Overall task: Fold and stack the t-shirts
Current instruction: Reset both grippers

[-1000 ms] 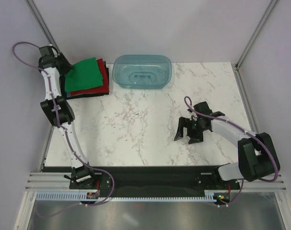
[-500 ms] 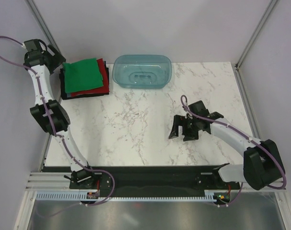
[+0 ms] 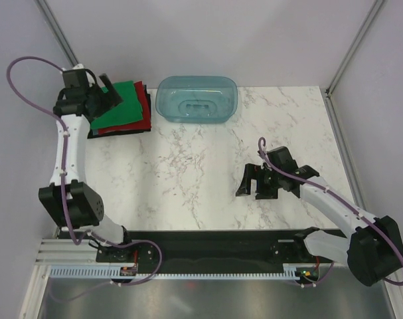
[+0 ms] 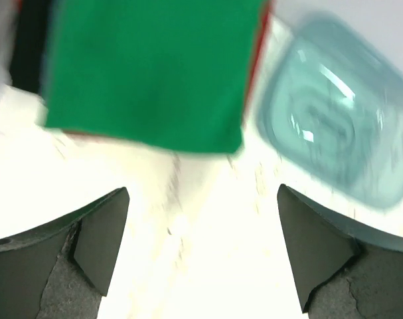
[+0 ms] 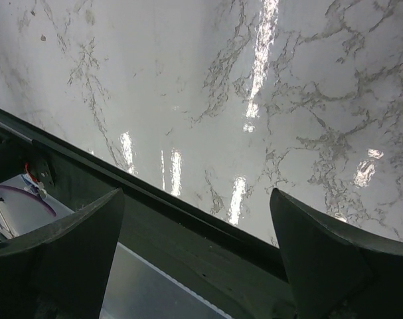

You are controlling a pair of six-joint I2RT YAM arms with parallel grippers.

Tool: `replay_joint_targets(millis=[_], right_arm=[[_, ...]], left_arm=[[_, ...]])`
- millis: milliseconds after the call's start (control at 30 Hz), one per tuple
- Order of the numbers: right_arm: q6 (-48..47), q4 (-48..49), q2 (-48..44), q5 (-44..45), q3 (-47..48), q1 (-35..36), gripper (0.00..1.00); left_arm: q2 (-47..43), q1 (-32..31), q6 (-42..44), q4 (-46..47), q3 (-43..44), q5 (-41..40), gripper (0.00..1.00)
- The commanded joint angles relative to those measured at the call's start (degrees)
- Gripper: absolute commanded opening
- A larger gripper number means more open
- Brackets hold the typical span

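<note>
Green is what catches the eye: the green t-shirt (image 3: 127, 101) lies folded on top of the stack at the far left corner of the worktop (image 3: 188, 173). Half a second ago the left claw (image 3: 111, 98) hung out past the stack's left edge; now it has swung back in over that edge. The right claw (image 3: 253, 186) has slid only slightly nearer the arm bases.

From the left wrist, the left claw (image 4: 202, 193) stands wide apart with nothing in it. The green t-shirt (image 4: 148, 73) sits just ahead of it, blurred. A red t-shirt (image 3: 145, 101) peeks out on the claw's right side of the stack, and a black one (image 4: 28, 46) shows on its left. Ahead and to the right of that claw stands the translucent teal tub (image 3: 198, 100), near the stack.

The right claw (image 5: 196, 196) also gapes, empty, over bare white marble worktop (image 5: 188, 80), well apart from the shirts, with the black base rail (image 5: 188, 229) below it in its wrist view.

Pale walls and metal frame posts (image 3: 350, 46) close the place in.
</note>
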Motion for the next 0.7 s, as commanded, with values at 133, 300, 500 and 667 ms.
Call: replay_joint_targets(millis=[133,300,500,667], right_arm=[[1.1,1.6,-4.2,-1.1,-1.4,0.3,0.98],[0.5,0.3,-8.0,-1.1,-4.0,0.4,0.98],[0.2,0.5,-9.4,-2.0,-6.6,0.3,0.98],[0.1,0.4,-10.1,-1.9,-6.7,0.4,0.98]], left_arm=[[-19.0,-10.6,5.5,8.9,-29.3,-3.5,0.99],[-37.0,-10.7,11.4,24.1,-54.1,-7.7,1.0],[-54.8,-10.8,18.8,42.8,-75.6,-5.2,1.0],[-60.7,-10.8,20.9,60.8,-87.8,-3.4,1.0]])
